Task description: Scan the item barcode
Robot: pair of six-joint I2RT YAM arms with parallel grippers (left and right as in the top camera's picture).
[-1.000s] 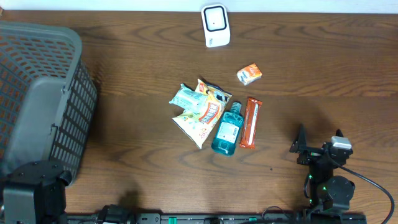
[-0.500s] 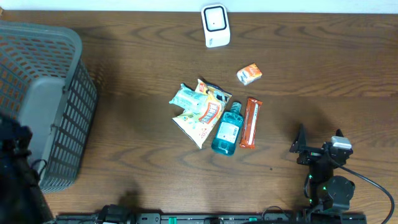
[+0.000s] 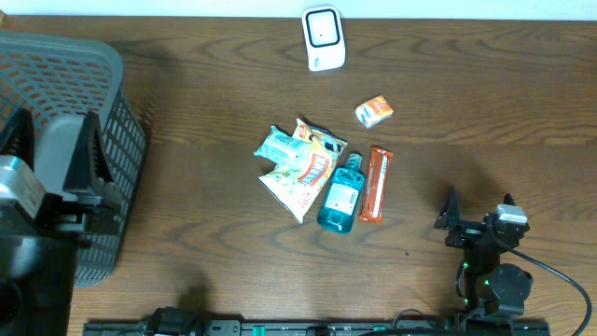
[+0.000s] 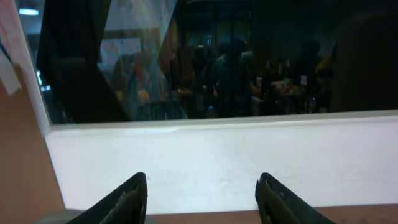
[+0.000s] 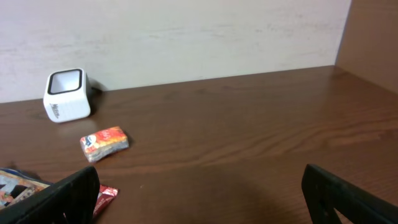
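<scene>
Well left of the blue bottle [image 3: 340, 194]: left gripper [image 3: 54, 154], raised high, facing level, jaws apart, nothing between. Right of that bottle: right gripper [image 3: 478, 213], low, jaws spread wide, empty.

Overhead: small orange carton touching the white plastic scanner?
No, the small orange carton lies apart from the white plastic scanner, brown wooden table showing between them.

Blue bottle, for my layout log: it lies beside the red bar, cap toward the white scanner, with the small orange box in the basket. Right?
No: the overhead view shows the small orange box on the table near the white scanner, not in the basket. The rest holds.
</scene>
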